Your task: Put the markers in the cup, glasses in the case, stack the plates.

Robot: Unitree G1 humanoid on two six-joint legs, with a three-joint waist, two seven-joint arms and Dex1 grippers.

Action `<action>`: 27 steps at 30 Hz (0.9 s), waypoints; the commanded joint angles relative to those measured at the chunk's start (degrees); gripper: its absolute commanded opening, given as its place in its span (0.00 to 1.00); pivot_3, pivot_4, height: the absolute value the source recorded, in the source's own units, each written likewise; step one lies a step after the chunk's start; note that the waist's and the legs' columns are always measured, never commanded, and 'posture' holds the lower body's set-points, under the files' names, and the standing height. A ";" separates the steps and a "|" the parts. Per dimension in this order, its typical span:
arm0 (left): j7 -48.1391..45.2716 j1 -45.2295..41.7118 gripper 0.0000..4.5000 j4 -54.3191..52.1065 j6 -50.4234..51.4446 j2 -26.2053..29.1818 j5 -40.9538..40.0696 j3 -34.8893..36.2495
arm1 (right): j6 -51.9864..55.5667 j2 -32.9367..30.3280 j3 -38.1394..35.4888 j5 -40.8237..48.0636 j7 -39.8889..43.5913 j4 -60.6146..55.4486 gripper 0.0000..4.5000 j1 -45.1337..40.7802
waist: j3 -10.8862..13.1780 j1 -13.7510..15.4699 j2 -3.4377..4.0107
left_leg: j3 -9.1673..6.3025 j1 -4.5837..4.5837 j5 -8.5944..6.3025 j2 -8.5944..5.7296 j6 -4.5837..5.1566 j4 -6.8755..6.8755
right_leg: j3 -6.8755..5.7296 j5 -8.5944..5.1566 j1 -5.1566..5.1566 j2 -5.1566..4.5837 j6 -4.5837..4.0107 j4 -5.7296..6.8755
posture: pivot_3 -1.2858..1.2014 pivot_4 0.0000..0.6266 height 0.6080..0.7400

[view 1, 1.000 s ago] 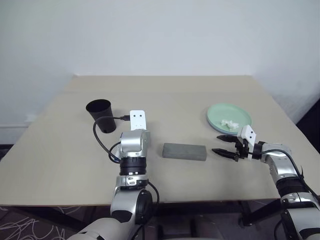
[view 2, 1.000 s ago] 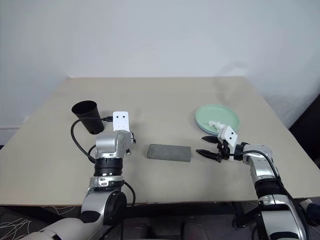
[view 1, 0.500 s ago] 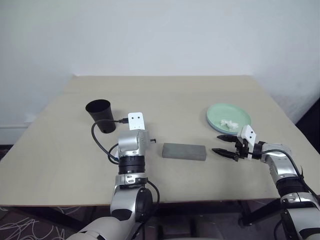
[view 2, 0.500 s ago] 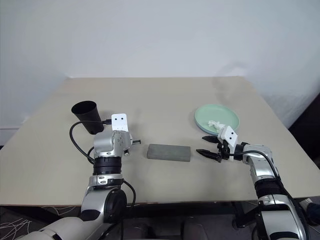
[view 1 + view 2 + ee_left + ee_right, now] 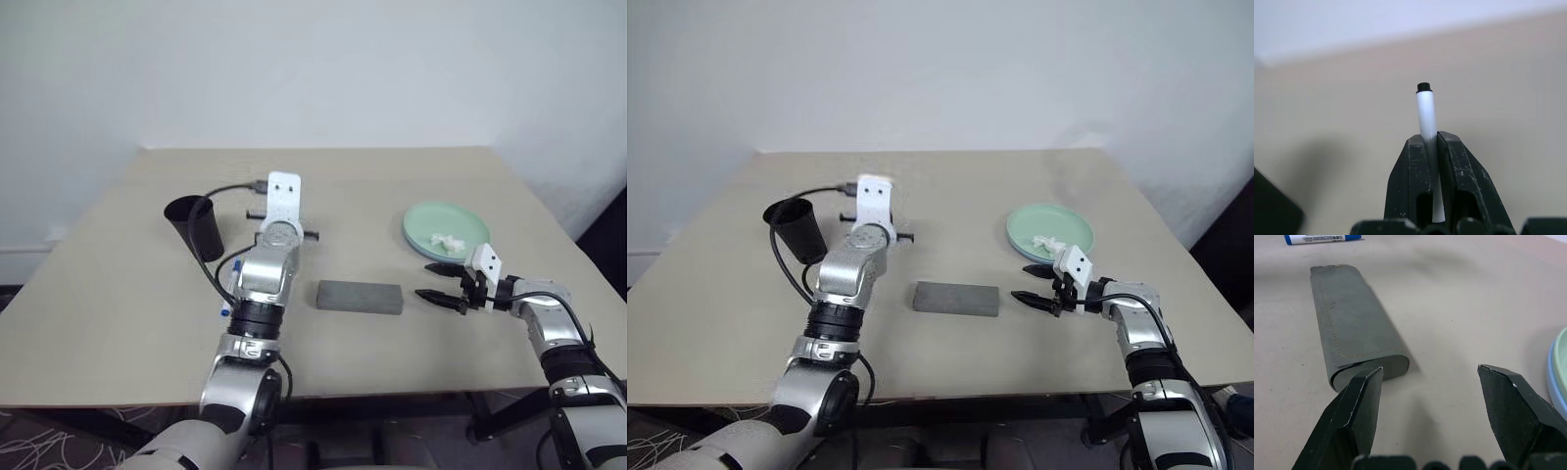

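Note:
My left gripper (image 5: 284, 233) is raised above the table next to the black cup (image 5: 196, 227), shut on a white marker (image 5: 1425, 113) whose black end sticks out past the fingertips. Another marker (image 5: 1322, 239), blue-capped, lies on the table beyond the grey case (image 5: 360, 297). The case lies shut at mid-table. My right gripper (image 5: 1430, 371) hovers open just right of the case's end, holding nothing. The mint green plate (image 5: 448, 226) rests on the light blue one, whose rim (image 5: 1557, 382) peeks out beneath. The glasses are out of view.
A small crumpled white scrap (image 5: 449, 240) lies on the green plate. A black cable (image 5: 225, 191) loops from my left wrist over the cup. The table's far edge is bare; a white wall stands behind.
My left gripper shut on the marker, rose off the table and tipped from slanting down to nearly level. The right arm has kept still.

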 commanded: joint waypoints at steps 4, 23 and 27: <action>3.76 -2.70 0.00 3.41 -15.73 5.22 3.98 0.60 | -0.97 -0.15 -1.00 0.47 -0.43 -0.53 0.75 -1.99 | 0.00 0.17 0.00 | 0.01 -0.01 0.12 -0.02 0.20 0.01 | 0.02 0.01 0.01 -0.06 0.00 -0.02 | 0.52 0.00 0.94; 15.74 -5.32 0.00 16.26 -29.37 13.39 8.06 4.36 | 12.43 0.84 -5.36 10.31 2.65 -8.05 0.75 -1.54 | 0.00 0.28 0.00 | -0.01 -0.05 0.10 0.17 0.19 0.01 | -0.15 0.04 -0.01 -0.08 0.00 -0.01 | 0.52 0.00 0.94; 16.30 -5.22 0.00 18.01 -29.70 13.45 7.74 4.90 | 12.40 0.97 -5.51 10.34 2.26 -8.65 0.75 -1.36 | -0.01 0.28 -0.01 | 0.00 -0.06 0.10 0.17 0.18 0.01 | -0.17 0.04 -0.01 -0.08 0.00 -0.01 | 0.52 0.00 0.94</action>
